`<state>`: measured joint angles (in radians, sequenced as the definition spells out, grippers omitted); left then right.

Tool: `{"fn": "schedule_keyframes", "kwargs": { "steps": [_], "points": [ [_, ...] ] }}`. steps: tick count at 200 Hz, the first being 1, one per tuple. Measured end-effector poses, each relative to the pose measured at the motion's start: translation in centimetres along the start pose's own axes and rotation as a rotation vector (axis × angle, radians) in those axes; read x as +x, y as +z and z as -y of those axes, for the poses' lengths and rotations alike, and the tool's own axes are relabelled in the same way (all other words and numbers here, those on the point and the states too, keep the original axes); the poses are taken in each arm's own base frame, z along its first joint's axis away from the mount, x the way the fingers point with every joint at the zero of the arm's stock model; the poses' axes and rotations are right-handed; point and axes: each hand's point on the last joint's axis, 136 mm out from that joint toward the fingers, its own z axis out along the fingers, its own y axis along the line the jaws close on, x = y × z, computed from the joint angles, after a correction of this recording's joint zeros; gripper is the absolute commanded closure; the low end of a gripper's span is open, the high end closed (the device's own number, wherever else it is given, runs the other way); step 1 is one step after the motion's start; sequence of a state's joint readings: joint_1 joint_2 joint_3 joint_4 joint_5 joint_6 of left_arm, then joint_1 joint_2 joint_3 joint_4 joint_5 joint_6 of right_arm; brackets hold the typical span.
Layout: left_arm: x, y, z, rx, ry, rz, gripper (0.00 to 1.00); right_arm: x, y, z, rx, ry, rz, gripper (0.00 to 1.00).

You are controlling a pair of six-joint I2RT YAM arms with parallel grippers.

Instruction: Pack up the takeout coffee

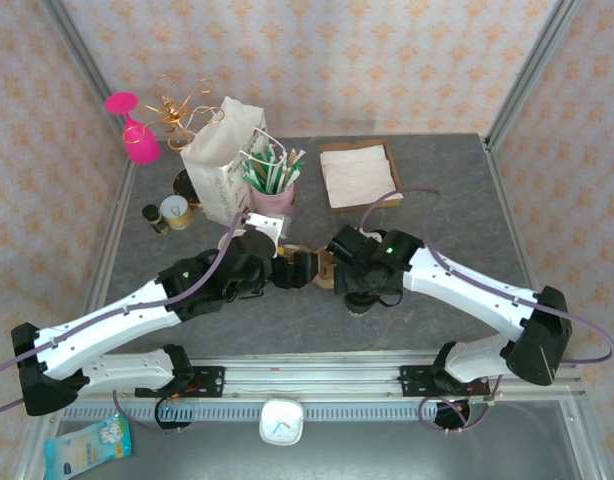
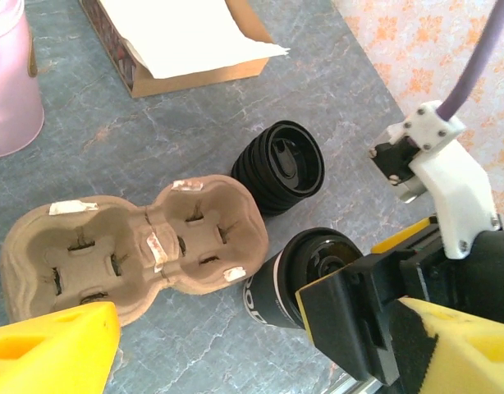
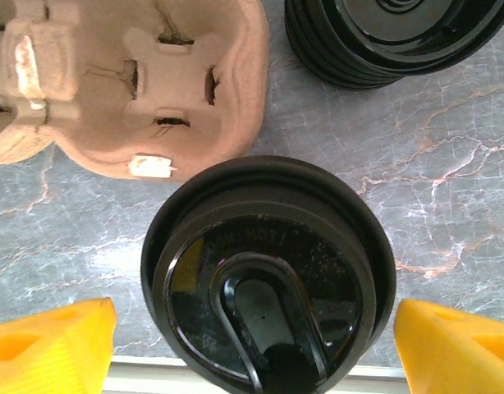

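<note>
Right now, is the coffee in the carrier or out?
Out. The coffee stands on the table beside the carrier, and both carrier holes are empty.

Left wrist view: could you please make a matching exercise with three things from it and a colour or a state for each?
Things:
1. cup carrier
2. lid stack
3. takeout coffee

Descriptions:
a. black, piled up, no cup under it
b. one cup with a black lid on
c. brown, both holes empty

Pairs: 1-c, 2-a, 3-b
</note>
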<state>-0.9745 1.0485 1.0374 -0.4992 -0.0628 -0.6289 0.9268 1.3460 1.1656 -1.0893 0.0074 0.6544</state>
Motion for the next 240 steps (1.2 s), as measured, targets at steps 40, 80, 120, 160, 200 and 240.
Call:
{"fn": "schedule_keyframes", "kwargs": {
  "steps": [40, 80, 120, 160, 200, 240],
  "points": [
    [-0.1, -0.1, -0.5, -0.006, -0.007, 0.013, 0.13, -0.5, 0.3, 0.3, 0.04, -0.008, 0.013, 0.19],
    [-0.1, -0.1, -0.5, -0.006, -0.007, 0.013, 0.13, -0.4, 0.6, 0.2, 0.049, -0.017, 0.004, 0.24],
    [-0.1, -0.1, -0.5, -0.006, -0.009, 0.013, 0.13, -0.4, 1.1, 0.1, 0.06, -0.031, -0.005, 0.24],
    [-0.2, 0.1, -0.9, -0.017, -0.016, 0.018, 0.12, -0.1, 1.6, 0.2, 0.066, -0.038, -0.014, 0.21],
    [-0.1, 0.2, -0.9, -0.017, -0.015, 0.017, 0.12, 0.3, 2.4, 0.1, 0.058, -0.039, -0.024, 0.21],
    [-0.1, 0.2, -0.9, -0.017, -0.015, 0.017, 0.12, 0.3, 2.6, 0.3, 0.039, -0.024, -0.021, 0.21]
  ]
}}
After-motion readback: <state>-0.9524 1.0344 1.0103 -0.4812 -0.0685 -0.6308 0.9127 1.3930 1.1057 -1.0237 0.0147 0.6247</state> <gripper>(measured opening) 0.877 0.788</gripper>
